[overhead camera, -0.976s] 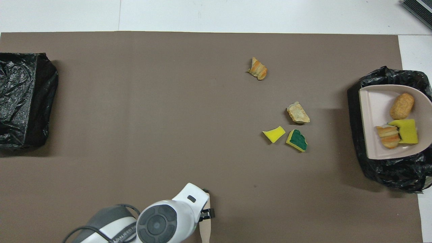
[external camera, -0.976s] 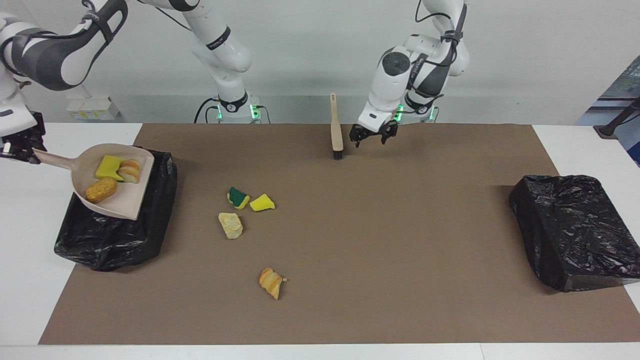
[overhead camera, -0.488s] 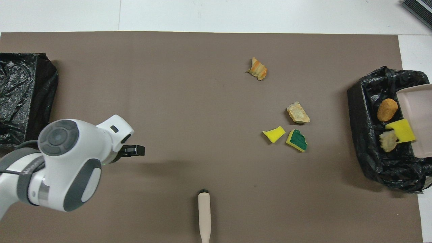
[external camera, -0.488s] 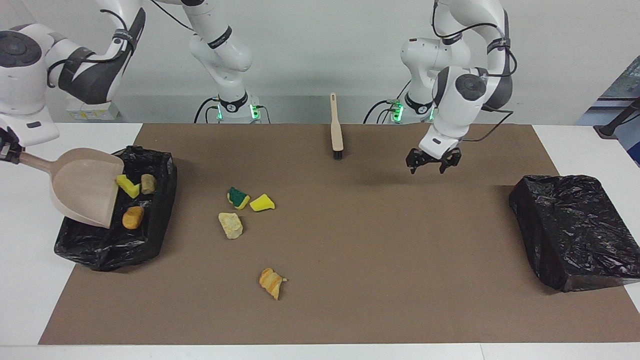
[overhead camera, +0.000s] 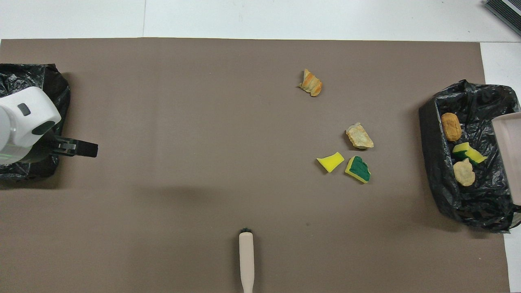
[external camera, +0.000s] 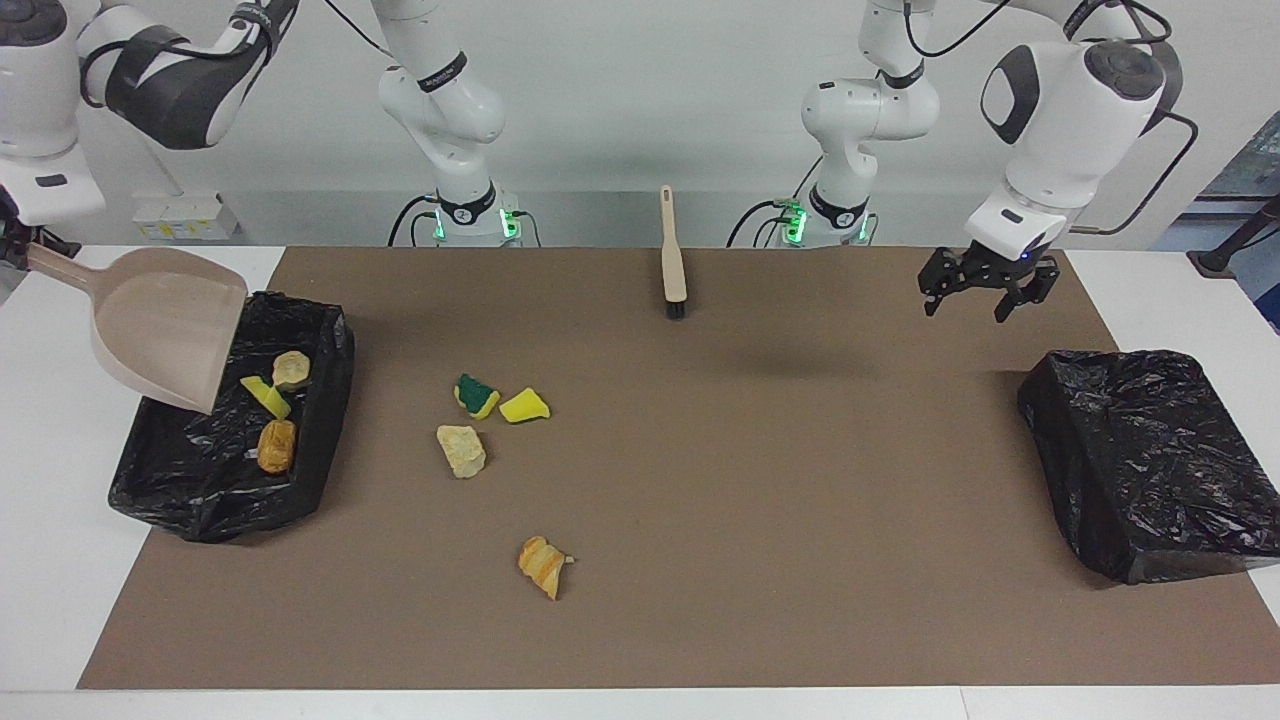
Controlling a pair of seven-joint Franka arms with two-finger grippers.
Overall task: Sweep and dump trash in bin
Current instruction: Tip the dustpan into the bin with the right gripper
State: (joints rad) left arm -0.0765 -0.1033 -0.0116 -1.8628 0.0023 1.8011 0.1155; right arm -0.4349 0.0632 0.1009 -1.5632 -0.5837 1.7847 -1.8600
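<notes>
Right gripper (external camera: 12, 245) clamps dustpan (external camera: 165, 325) handle, pan tipped over bin (external camera: 225, 475); three scraps (external camera: 275, 410) inside, four scraps (external camera: 480, 420) mid-mat. Left gripper (external camera: 985, 290) wide, empty. Tip steeply, shake clear.

- A plain pale grey wall (external camera: 640, 100) stands at the robots' end.
- A flat white table (external camera: 60, 560) carries a broad brown paper mat (external camera: 760, 480).

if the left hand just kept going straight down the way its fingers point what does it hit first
Probably the bare brown mat, just beside the black bin at the left arm's end. The left hand points down, open and empty; depth is unclear, so it might clip the bin's rim.
</notes>
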